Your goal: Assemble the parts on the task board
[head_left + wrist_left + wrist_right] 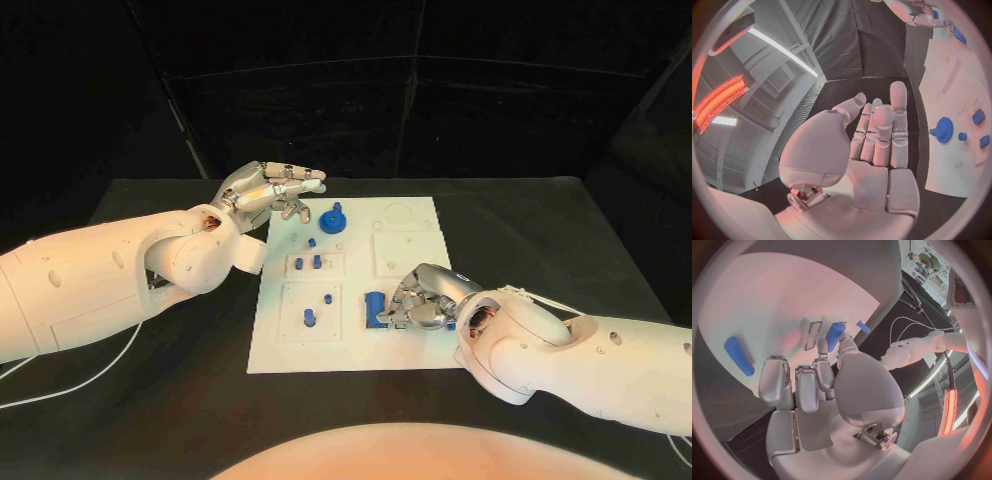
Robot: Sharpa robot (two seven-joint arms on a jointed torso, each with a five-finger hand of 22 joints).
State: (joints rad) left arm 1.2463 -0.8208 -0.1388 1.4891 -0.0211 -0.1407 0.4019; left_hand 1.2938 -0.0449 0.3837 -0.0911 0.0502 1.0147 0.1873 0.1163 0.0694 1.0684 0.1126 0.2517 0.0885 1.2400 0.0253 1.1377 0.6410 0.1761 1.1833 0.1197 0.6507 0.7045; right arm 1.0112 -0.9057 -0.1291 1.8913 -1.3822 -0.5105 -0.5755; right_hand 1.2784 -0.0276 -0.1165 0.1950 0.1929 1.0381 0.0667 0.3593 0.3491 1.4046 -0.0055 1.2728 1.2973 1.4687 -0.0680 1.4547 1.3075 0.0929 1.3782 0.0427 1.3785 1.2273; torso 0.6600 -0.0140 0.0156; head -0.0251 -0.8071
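Observation:
The white task board (397,345) lies in the middle of the black table. A blue gear (335,220) (944,130) sits near its far left corner, with small blue pegs (307,263) just in front of it. My left hand (274,190) (879,135) hovers beside that corner with its fingers stretched out and holds nothing. My right hand (426,298) (811,385) is bent down over the board's near right part, fingertips beside a blue block (378,306) (834,336). Nothing shows between its fingers. A blue cylinder (739,355) lies on the board near that hand.
Two more blue pieces (310,318) stand in the board's near left section. Bare black table (577,230) runs round the board on all sides. A white cable (58,390) trails over the table at the near left.

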